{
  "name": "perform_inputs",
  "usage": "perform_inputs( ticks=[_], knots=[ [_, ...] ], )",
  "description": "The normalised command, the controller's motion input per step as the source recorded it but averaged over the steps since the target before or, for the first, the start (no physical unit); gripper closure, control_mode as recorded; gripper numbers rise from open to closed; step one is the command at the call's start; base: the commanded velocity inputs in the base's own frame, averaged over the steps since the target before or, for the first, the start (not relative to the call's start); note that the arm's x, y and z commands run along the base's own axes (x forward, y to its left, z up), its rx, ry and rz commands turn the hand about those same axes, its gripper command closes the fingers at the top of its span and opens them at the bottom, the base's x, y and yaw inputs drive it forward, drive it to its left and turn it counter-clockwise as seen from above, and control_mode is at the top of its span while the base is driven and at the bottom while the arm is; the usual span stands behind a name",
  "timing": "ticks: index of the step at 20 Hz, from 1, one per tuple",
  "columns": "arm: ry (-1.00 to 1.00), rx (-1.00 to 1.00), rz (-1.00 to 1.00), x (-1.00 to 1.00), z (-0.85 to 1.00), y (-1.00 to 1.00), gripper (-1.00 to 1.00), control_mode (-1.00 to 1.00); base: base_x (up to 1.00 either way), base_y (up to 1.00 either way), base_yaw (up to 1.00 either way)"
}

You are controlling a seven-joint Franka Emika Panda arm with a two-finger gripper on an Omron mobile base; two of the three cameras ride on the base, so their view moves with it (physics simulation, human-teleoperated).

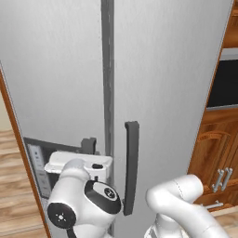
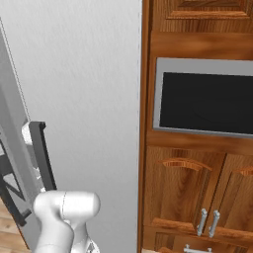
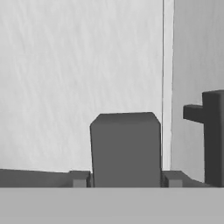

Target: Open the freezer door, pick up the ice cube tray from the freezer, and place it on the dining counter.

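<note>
Freezer door (image 1: 56,69), the tall silver one with the dispenser panel (image 1: 39,169), looks partly open, with the ice tray not in view, while the end effector (image 3: 127,179) pinches its dark upright handle (image 3: 124,146), probably to pull it open.

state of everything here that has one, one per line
freezer door: partly open
other fridge door: shut
gripper: jaws around the freezer door's handle, one fingertip each side
cabinet doors: shut
oven: door shut, glass dark
</note>
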Motion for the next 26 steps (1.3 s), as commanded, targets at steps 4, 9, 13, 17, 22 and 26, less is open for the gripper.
perform_inputs(
  ticks=[4,9,13,17,22,26],
  knots=[
    [0.06,0.0,-0.04,-0.56,0.0,0.69,1.0,-1.0,0.0,0.0,0.0],
    [0.07,0.0,-0.04,-0.58,0.0,0.67,1.0,-1.0,0.0,0.0,0.0],
    [0.06,0.0,-0.04,-0.52,0.0,0.65,1.0,-1.0,0.0,0.0,0.0],
    [0.03,0.0,-0.03,-0.45,0.0,0.62,1.0,-1.0,0.0,0.0,0.0],
    [0.0,0.0,-0.02,-0.31,0.0,0.57,1.0,-1.0,0.0,0.0,0.0],
    [0.0,0.0,0.0,-0.18,0.0,0.58,1.0,-1.0,0.0,0.0,0.0]
  ],
)
